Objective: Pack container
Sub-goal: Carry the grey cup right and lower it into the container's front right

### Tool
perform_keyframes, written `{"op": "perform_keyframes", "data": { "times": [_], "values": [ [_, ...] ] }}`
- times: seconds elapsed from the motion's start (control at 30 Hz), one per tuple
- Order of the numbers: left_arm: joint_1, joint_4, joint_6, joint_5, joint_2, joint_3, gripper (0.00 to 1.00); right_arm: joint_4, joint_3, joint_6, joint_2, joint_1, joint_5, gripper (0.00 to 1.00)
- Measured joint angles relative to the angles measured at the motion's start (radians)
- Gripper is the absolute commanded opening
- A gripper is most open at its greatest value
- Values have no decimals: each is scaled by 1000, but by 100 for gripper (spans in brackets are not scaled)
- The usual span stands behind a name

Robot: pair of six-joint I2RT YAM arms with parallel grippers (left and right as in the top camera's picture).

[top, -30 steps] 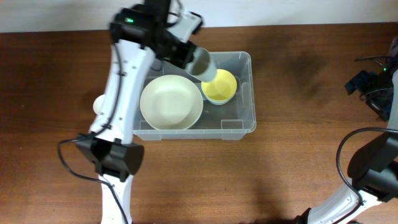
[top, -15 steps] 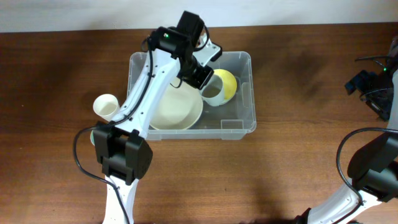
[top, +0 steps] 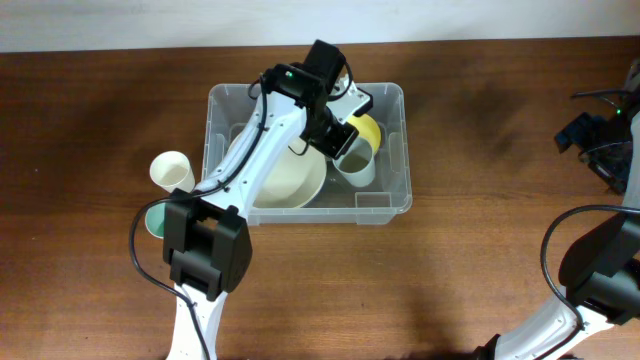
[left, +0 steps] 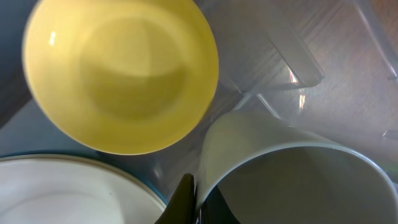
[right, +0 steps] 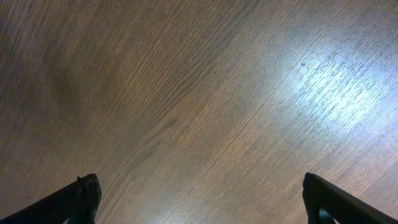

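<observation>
Wood-grain desk [top: 480, 250] bore the clear ribbed container [top: 405, 150]; left claw [top: 338, 140] pinched a smooth white cup [left: 280, 180] beside a round yellow bowl [left: 121, 74]; right claw [right: 202, 199] gaped empty.

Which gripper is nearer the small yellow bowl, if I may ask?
Left: the left gripper is beside the yellow bowl inside the clear bin; the right gripper is far off.

Cream bowl [top: 293, 182] partly hidden; cup [left: 292, 180] cropped
</observation>
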Motion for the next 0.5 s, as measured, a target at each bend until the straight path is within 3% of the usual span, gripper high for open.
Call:
{"op": "perform_keyframes", "data": {
  "times": [0.5],
  "values": [
    [-2, 16, 0, 2, 80, -28, 6, 0, 0, 0, 0, 0, 0, 99]
  ]
}}
